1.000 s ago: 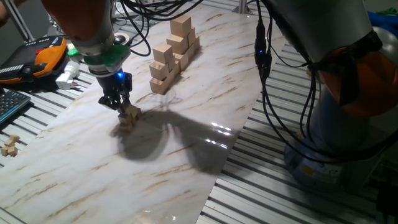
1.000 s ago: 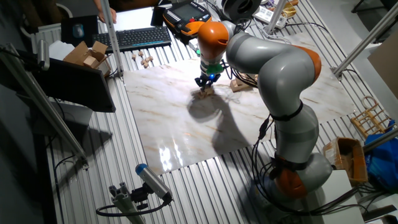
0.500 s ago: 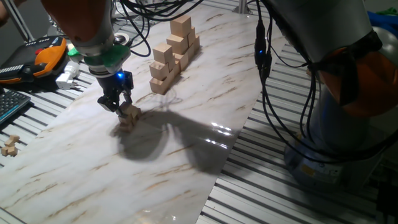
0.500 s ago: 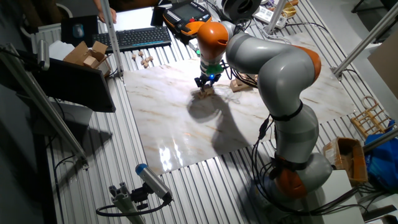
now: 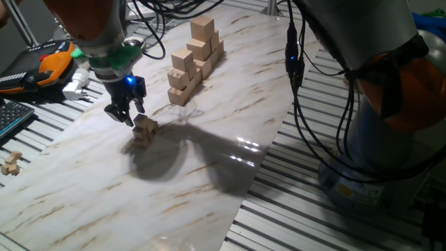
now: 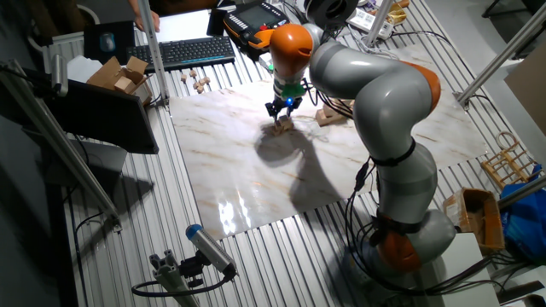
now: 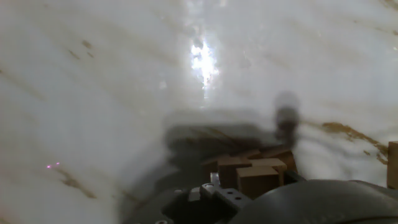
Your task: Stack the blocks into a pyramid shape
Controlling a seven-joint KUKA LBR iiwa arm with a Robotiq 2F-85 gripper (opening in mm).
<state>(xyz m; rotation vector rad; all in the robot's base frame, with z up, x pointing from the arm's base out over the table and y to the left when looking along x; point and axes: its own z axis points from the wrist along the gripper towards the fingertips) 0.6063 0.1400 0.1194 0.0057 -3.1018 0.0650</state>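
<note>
The black two-finger claw (image 5: 124,116) hangs with fingers apart, empty, just above and beside the small stepped pile of plain light-wood cubes (image 5: 144,130). Placing looks finished; next it likely must fetch another cube, if any remain.

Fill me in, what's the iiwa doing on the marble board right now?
It's building a pyramid from small wooden blocks. The gripper hangs just above and to one side of the small pile on the marble board, holding nothing; the jaws look apart. The tall stack of larger cubes stands untouched farther back. A few loose small blocks lie off the board near the keyboard.
</note>
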